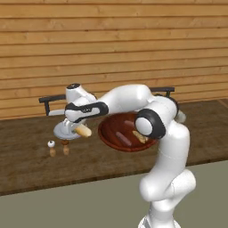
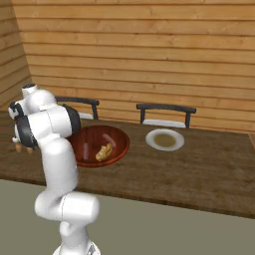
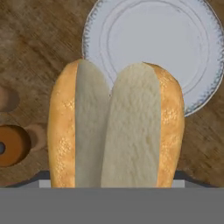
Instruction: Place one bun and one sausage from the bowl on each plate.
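My gripper (image 1: 78, 128) is shut on a split golden bun (image 1: 83, 131), held just above the right edge of the left grey plate (image 1: 60, 132). The hand view looks down the bun (image 3: 116, 131), its pale cut faces towards the camera. That same plate (image 3: 153, 39) lies beyond the bun, with nothing on it. The bun hides my fingertips. The wide dark reddish-brown bowl (image 1: 111, 129) stands to the right with two sausages (image 1: 124, 138) and another bun (image 1: 140, 137) in it. A second grey plate (image 2: 165, 140) lies right of the bowl (image 2: 112, 135).
A small brown shaker (image 1: 66, 148) and a white-topped one (image 1: 51, 146) stand near the table's front edge, just before the left plate. Two dark chairs (image 2: 164, 110) stand behind the table against the wooden wall.
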Motion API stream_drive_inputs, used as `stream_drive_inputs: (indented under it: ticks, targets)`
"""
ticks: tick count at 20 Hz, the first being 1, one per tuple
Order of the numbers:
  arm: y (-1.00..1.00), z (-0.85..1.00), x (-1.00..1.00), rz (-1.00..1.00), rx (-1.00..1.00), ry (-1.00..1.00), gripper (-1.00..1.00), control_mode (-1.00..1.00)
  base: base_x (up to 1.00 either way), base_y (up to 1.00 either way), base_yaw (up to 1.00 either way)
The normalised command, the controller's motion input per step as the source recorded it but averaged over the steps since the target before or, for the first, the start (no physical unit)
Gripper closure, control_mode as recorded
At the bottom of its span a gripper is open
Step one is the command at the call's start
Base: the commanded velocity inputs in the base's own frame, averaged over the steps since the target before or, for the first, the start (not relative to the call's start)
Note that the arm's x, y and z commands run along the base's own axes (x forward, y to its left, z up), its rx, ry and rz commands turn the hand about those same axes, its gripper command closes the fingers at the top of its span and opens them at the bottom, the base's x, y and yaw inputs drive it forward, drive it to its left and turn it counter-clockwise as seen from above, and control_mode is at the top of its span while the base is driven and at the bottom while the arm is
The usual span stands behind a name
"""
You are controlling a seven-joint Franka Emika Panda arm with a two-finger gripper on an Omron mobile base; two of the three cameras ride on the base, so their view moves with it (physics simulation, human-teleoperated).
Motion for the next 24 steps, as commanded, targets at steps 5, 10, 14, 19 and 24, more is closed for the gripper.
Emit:
stream_drive_inputs:
  ticks: [5, 10, 14, 19, 24]
  targets:
    - [0.48, 0.00, 0.59, 0.17, -0.01, 0.08, 1.00, -1.00, 0.00, 0.00, 0.00]
    - [0.12, -0.11, 0.43, 0.11, -0.04, 0.16, 1.00, -1.00, 0.00, 0.00, 0.00]
    - [-0.03, -0.51, -0.24, 0.00, 0.00, 0.05, 1.00, -1.00, 0.00, 0.00, 0.00]
    - [0.02, -0.38, -0.13, 0.00, 0.00, -0.02, 1.00, -1.00, 0.00, 0.00, 0.00]
    - [0.22, -0.09, 0.45, 0.00, 0.00, -0.01, 1.00, -1.00, 0.00, 0.00, 0.00]
